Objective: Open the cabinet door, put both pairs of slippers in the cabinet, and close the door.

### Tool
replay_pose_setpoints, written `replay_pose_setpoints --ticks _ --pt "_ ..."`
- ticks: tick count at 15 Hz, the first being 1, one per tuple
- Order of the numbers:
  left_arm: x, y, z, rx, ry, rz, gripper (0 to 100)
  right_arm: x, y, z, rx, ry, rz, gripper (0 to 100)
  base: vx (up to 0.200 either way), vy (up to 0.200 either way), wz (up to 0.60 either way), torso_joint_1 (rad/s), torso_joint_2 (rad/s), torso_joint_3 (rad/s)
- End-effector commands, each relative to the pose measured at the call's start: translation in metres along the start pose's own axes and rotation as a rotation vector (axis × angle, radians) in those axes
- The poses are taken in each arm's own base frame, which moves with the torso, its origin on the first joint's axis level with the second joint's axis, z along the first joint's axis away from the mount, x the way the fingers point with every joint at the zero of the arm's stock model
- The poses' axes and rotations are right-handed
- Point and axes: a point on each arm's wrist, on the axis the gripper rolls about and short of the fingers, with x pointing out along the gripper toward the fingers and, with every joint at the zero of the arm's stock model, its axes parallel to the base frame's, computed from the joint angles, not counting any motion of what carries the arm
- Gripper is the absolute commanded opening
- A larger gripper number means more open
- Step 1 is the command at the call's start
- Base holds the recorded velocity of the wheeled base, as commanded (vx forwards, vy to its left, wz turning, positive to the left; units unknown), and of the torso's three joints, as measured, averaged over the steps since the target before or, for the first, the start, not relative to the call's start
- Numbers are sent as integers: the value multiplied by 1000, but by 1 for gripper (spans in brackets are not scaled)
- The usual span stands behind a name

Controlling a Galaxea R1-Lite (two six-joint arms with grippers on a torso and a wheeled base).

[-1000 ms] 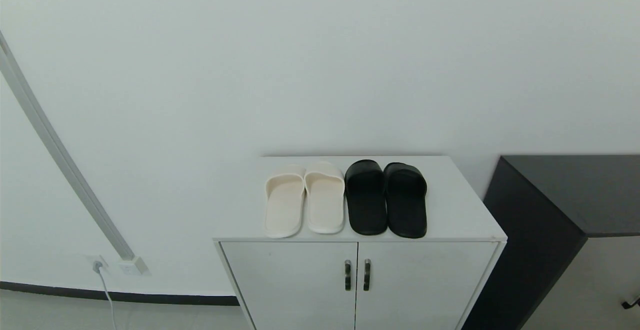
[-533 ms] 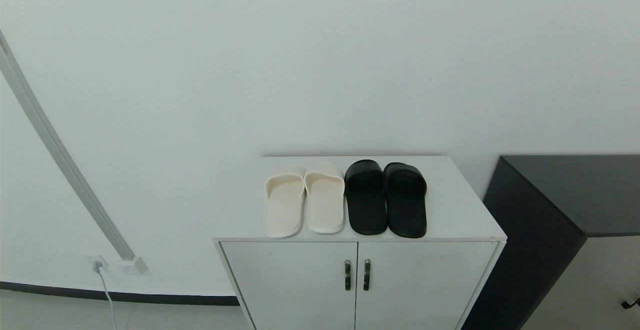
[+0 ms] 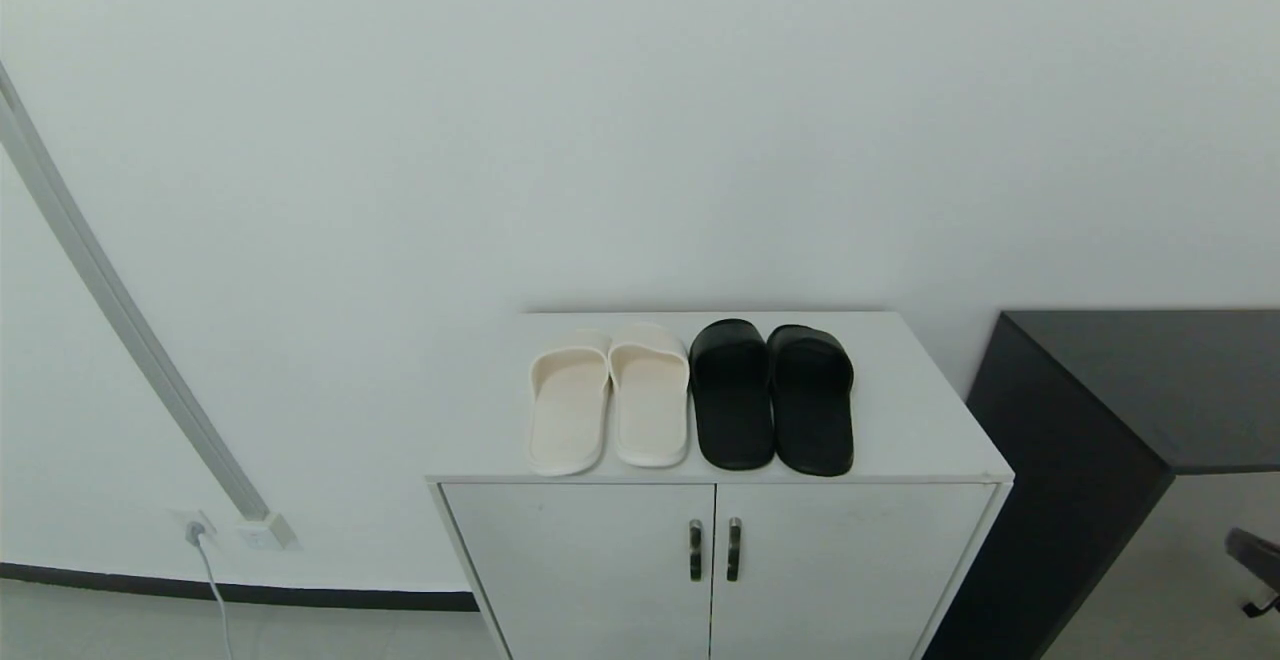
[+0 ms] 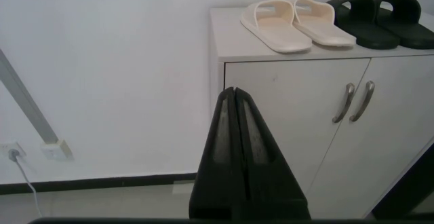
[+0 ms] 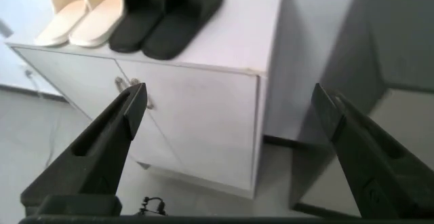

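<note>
A white cabinet [image 3: 930, 430] stands against the wall with both doors shut, and its two metal handles [image 3: 714, 549] meet at the middle. On its top lie a cream pair of slippers [image 3: 608, 400] and, to their right, a black pair of slippers [image 3: 772, 395], toes to the wall. My left gripper [image 4: 235, 91] is shut and empty, low in front of the cabinet's [image 4: 285, 95] left door. My right gripper [image 5: 228, 98] is wide open and empty, facing the cabinet's [image 5: 203, 108] right door from off to the right. The black slippers [image 5: 166, 13] and cream slippers [image 5: 85, 3] lie beyond it.
A dark cabinet [image 3: 1100, 420] stands close to the white cabinet's right side. On the wall to the left are a slanted cable duct [image 3: 120, 310] and a socket with a cable [image 3: 195, 532]. Bare floor lies in front.
A dark part of my right arm has come into the head view at its lower right edge. The slippers and the cabinet have not moved.
</note>
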Motion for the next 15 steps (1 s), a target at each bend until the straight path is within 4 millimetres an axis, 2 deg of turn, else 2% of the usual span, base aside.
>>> replay_pose_setpoints --ticks 1,5,10,11,12,15 --pt "0 0 0 1 1 0 0 52 23 5 -22 103 93 100 0 0 0 0 0 0" --pt "0 0 0 -8 1 0 0 83 64 13 -35 109 166 100 0 0 0 0 0 0" --pt "0 0 0 -7 1 0 0 125 106 27 26 117 125 100 0 0 0 0 0 0" --pt "0 0 0 -7 1 0 0 141 115 29 25 120 94 100 0 0 0 0 0 0" --pt "0 0 0 -7 1 0 0 147 117 29 23 118 77 100 0 0 0 0 0 0" --pt "0 0 0 -7 1 0 0 202 140 25 31 67 -33 100 0 0 0 0 0 0"
